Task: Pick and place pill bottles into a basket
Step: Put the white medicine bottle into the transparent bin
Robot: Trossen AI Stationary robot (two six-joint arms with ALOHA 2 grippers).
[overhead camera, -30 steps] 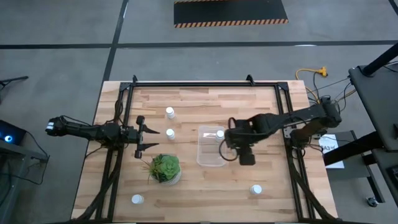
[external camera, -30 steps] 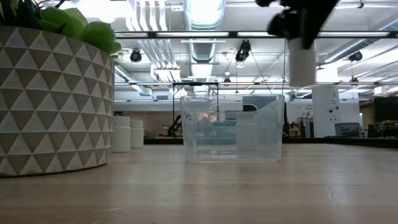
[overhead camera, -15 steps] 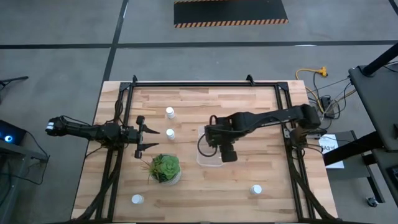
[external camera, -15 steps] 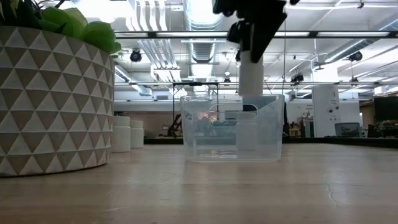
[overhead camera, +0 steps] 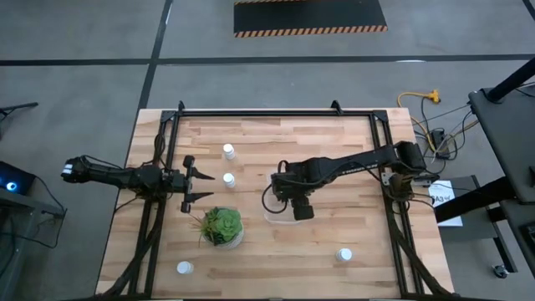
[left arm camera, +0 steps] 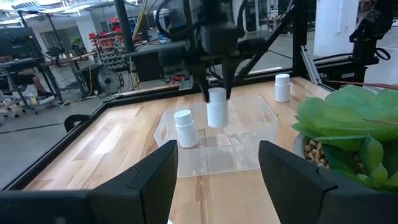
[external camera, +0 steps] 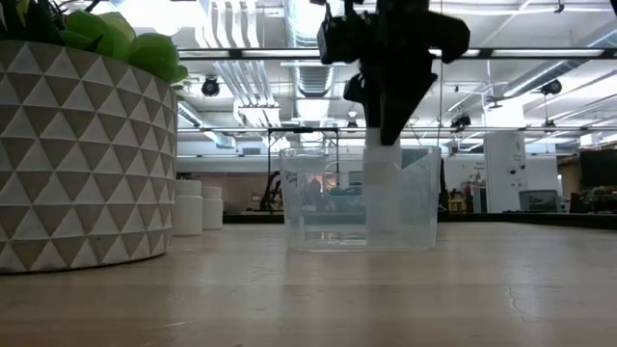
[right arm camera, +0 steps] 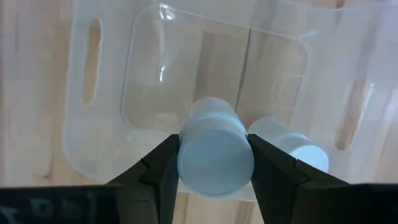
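My right gripper (overhead camera: 289, 196) points down over the clear basket (external camera: 318, 207), shut on a white pill bottle (external camera: 383, 188) whose lower part is inside the basket walls. A second bottle (right arm camera: 292, 149) is in the basket beside it. Two bottles (overhead camera: 228, 151) (overhead camera: 229, 179) stand on the table left of the basket, and two more (overhead camera: 185, 268) (overhead camera: 344, 254) stand near the front edge. My left gripper (overhead camera: 196, 178) waits open at the table's left side, touching nothing. My right gripper pinches the bottle's capped top end (right arm camera: 214, 158) between its two fingers (right arm camera: 163, 171), one on each side. The fingers come from above, pointing down. The bottle hangs upright below them, lowered past the basket's rim. I cannot tell whether its bottom touches the basket floor.
A green plant in a round patterned pot (overhead camera: 222, 227) stands on the table in front of the basket's left side and fills the left of the low view (external camera: 87, 154). Black frame rails (overhead camera: 159, 209) run along both sides of the wooden table.
My right gripper, still shut on the bottle, has moved toward the table's left edge and down. It started high to the right of the basket. The bottle has stayed upright and now hangs inside the basket walls.
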